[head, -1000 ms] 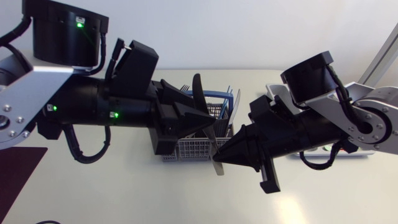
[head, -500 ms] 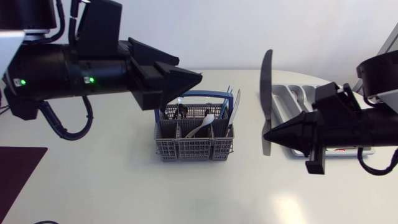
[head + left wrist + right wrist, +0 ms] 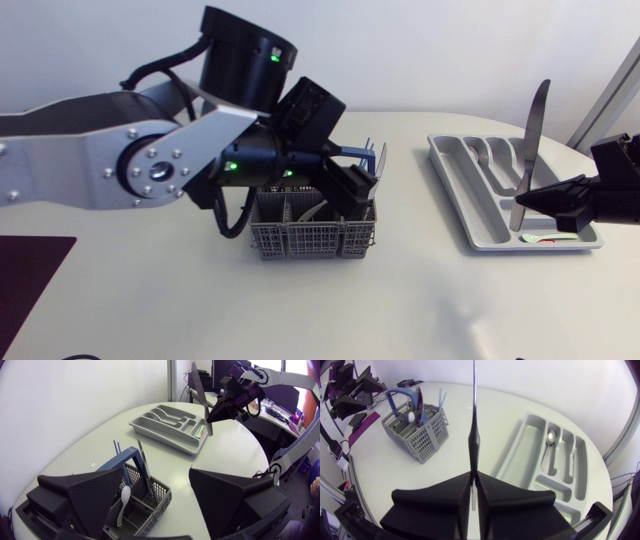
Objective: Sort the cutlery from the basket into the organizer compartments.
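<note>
Inside the gray organizer (image 3: 452,195) lies a spoon (image 3: 550,437).

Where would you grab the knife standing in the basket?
Probably grip the knife by its blade above the rim, from straight above, pinching its flat faces. It stands nearly upright, lower end sunk in the basket, so only that part is free.

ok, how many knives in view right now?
2. Held knife: upright in the right gripper, at the organizer. Second knife: standing in the basket, beside the left gripper. The basket may hide more.
</note>
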Controlling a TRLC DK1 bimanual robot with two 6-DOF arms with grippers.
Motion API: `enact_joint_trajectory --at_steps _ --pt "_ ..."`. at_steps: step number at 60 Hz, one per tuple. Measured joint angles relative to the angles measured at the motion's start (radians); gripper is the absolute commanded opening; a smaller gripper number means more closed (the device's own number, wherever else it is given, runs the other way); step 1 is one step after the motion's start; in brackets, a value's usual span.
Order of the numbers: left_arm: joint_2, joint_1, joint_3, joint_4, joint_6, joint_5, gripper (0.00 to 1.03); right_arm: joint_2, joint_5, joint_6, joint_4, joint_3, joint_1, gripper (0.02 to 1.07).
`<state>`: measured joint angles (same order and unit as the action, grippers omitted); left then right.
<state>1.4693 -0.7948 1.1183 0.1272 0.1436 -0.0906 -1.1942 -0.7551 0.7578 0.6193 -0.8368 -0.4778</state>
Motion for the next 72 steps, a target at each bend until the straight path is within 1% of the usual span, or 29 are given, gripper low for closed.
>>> enact_joint_trajectory --at_steps 4,11,25,31,40,48,55,60,72 --pt "0.046 -0.011 0.051 0.006 0.008 0.030 0.89 -0.085 0.008 0.003 -0.018 -0.051 -0.047 0.07" --pt "0.106 -0.025 0.100 0.010 0.017 0.062 0.89 -0.214 0.037 0.002 -0.028 -0.153 -0.097 0.07" --pt "0.214 -0.046 0.143 0.018 0.048 0.140 0.89 -0.465 0.150 -0.051 -0.108 -0.358 -0.131 0.07" --pt "0.237 -0.049 0.149 0.022 0.059 0.150 0.89 -0.558 0.191 -0.083 -0.117 -0.451 -0.132 0.07" --pt "0.245 -0.049 0.149 0.023 0.067 0.153 0.89 -0.718 0.286 -0.140 -0.123 -0.621 -0.133 0.07" --pt "0.245 -0.049 0.149 0.023 0.067 0.152 0.89 -0.834 0.374 -0.200 -0.114 -0.746 -0.132 0.07" --pt "0.247 -0.052 0.149 0.023 0.067 0.153 0.89 -0.898 0.444 -0.237 -0.086 -0.814 -0.125 0.07" --pt "0.247 -0.059 0.149 0.024 0.067 0.156 0.89 -0.932 0.491 -0.251 -0.047 -0.858 -0.118 0.07" --pt "0.247 -0.071 0.149 0.025 0.071 0.160 0.89 -0.980 0.578 -0.265 0.003 -0.949 -0.093 0.07"
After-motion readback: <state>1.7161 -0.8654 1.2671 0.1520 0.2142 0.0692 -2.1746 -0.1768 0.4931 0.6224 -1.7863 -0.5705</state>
